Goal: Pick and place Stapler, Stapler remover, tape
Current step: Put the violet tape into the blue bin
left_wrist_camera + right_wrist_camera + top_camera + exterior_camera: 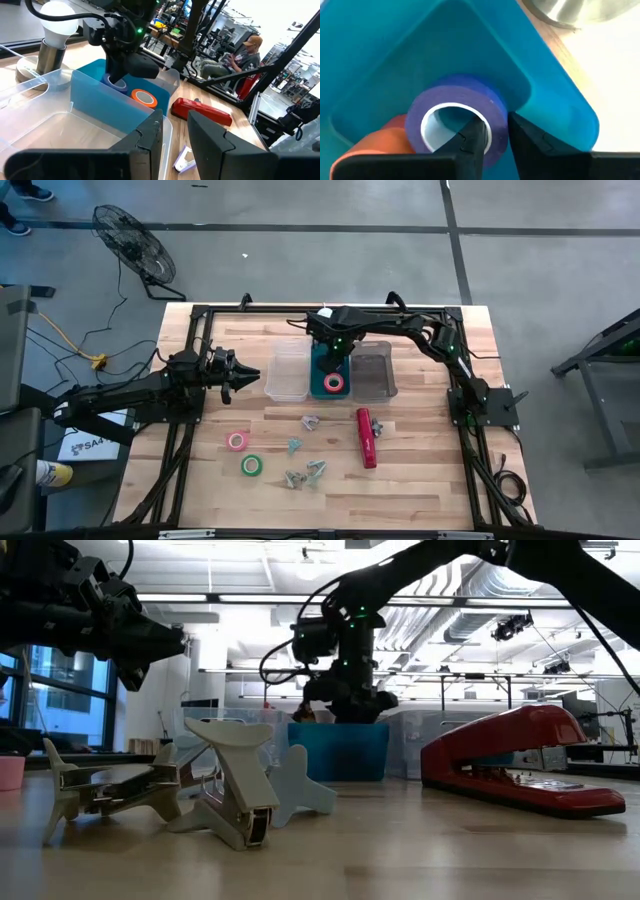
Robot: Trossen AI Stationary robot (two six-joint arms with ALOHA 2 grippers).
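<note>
My right gripper (pixel 495 135) points down into the blue bin (pixel 318 358), at a purple tape roll (pixel 455 115) near the bin's middle. An orange-red tape roll (pixel 333 383) lies beside it in the bin. The red stapler (pixel 367 438) lies flat on the table nearer the front. Several staple removers (pixel 305 473) are scattered left of the stapler. Farther left lie a pink tape roll (pixel 237 441) and a green one (pixel 251 466). My left gripper (pixel 240 372) waits level, left of the bins, with a narrow gap between its fingers. My right gripper comes from above with one finger (pixel 472 137) inside the purple roll's hollow and the other (pixel 525 137) outside its wall (pixel 496 131). Whether either finger touches the wall I cannot tell. The roll sits tilted in the bin, against the orange-red roll (pixel 375 142).
A clear bin (pixel 287 370) stands left of the blue one and a greyish clear bin (pixel 372 372) right of it. A metal-based white lamp (pixel 55 30) stands behind the bins. A black frame runs along the table's edges. People sit in the room beyond.
</note>
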